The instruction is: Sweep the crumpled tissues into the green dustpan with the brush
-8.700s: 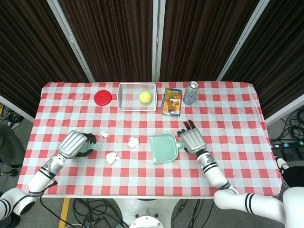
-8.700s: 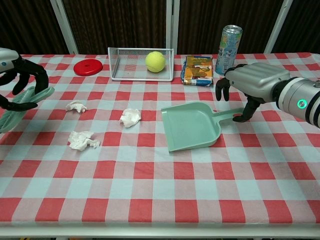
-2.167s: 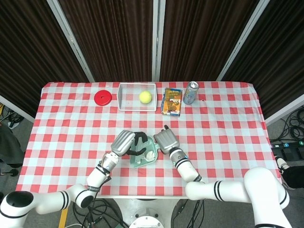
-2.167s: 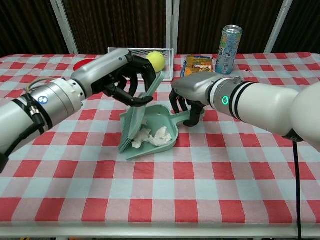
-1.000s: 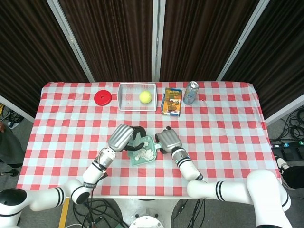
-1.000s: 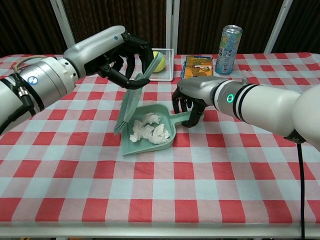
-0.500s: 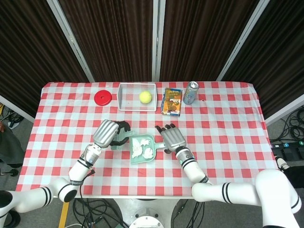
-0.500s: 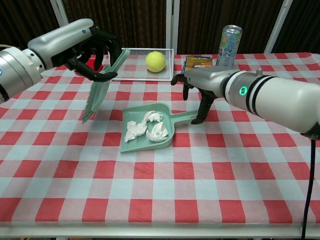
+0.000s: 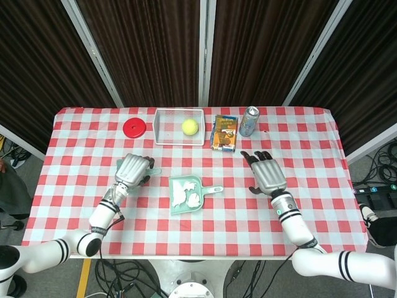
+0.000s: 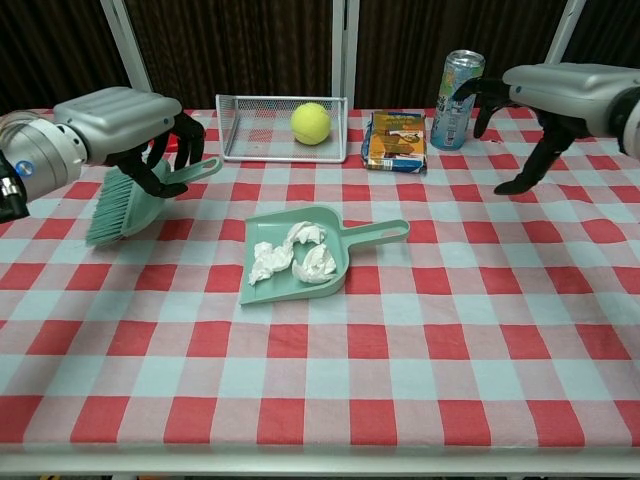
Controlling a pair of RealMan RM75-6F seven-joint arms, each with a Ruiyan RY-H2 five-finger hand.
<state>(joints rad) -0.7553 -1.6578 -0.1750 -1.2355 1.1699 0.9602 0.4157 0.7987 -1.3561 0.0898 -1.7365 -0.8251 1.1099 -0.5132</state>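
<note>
The green dustpan [image 9: 188, 194] [image 10: 335, 252] lies mid-table with several crumpled white tissues [image 9: 186, 195] [image 10: 292, 256] inside it. My left hand [image 9: 133, 169] [image 10: 130, 122] grips the green brush [image 10: 127, 203] by its handle, bristles down near the cloth, well left of the dustpan. In the head view the hand covers most of the brush. My right hand [image 9: 267, 173] [image 10: 545, 92] hovers to the right of the dustpan with its fingers spread, holding nothing and apart from the handle.
Along the back stand a red disc [image 9: 134, 127], a wire basket [image 9: 178, 126] [image 10: 283, 128] with a yellow tennis ball [image 9: 190, 126] [image 10: 311, 123], a snack box [image 9: 225, 132] [image 10: 397, 140] and a drink can [image 9: 249, 121] [image 10: 455, 85]. A red-checked cloth covers the table.
My left hand has carried the brush left and down, away from the dustpan. My right hand has let go of the dustpan handle and moved off to the right.
</note>
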